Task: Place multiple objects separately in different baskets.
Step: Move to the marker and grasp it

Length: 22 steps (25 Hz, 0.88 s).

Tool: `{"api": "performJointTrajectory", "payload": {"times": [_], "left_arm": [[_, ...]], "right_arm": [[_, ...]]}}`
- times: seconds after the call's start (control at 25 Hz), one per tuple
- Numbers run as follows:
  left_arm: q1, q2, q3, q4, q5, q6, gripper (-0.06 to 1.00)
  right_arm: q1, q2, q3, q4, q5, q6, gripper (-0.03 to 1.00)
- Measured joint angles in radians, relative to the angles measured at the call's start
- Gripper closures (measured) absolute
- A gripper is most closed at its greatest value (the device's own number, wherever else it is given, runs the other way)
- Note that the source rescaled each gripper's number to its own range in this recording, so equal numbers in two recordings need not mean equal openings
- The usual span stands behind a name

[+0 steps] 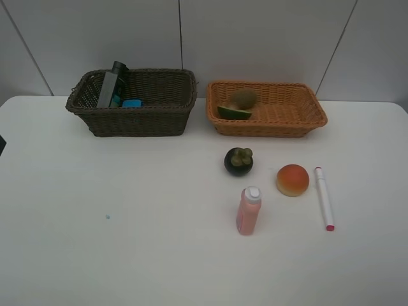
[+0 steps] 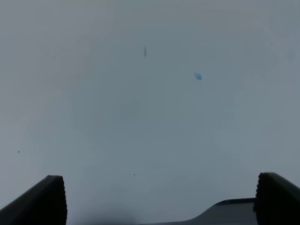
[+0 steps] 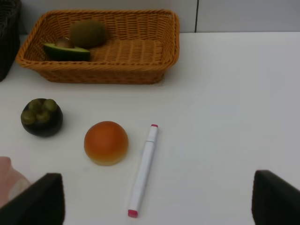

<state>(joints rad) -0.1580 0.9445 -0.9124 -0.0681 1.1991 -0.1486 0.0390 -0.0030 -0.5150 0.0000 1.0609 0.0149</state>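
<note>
The dark brown basket (image 1: pixel 131 121) at the back left holds a dark green pump bottle (image 1: pixel 112 85) and a blue eraser block (image 1: pixel 132 103). In the light orange basket (image 1: pixel 280 127) lie a halved avocado (image 1: pixel 233 112) and a brown kiwi (image 1: pixel 243 98). On the table in front of it are a dark mangosteen (image 1: pixel 238 160), an orange bun (image 1: pixel 292 180), a white-pink marker (image 1: pixel 324 198) and an upright pink bottle (image 1: pixel 248 210). My right gripper (image 3: pixel 158 199) is open and empty, back from the bun (image 3: pixel 106 142) and marker (image 3: pixel 144 169). My left gripper (image 2: pixel 161 206) is open over bare table. Only a dark tip of my left arm shows in the exterior high view.
The white table (image 1: pixel 127 242) ends at a grey panelled wall behind the baskets. A tiny blue speck (image 1: pixel 107 217) marks the table's left part, also seen as a blue speck (image 2: pixel 198 76) in the left wrist view. The dark basket's edge (image 3: pixel 8 37) shows in the right wrist view.
</note>
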Motion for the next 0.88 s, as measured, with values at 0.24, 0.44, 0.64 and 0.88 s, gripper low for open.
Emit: {"api": "performJointTrajectory", "payload": {"times": [0.24, 0.44, 0.64, 0.88], "left_arm": [[0.0, -0.366, 0.148, 0.0, 0.003, 0.055, -0.06], [0.0, -0.633, 0.25, -0.001, 0.004, 0.138, -0.06], [0.0, -0.814, 0.355, -0.006, 0.002, 0.182, -0.06], [0.0, -0.945, 0.372, -0.016, -0.043, 0.261, -0.06]], "right_arm": [[0.0, 0.0, 0.0, 0.0, 0.0, 0.0, -0.03], [0.0, 0.0, 0.0, 0.0, 0.0, 0.0, -0.03], [0.0, 0.0, 0.0, 0.0, 0.0, 0.0, -0.03], [0.0, 0.0, 0.0, 0.0, 0.0, 0.0, -0.03]]}}
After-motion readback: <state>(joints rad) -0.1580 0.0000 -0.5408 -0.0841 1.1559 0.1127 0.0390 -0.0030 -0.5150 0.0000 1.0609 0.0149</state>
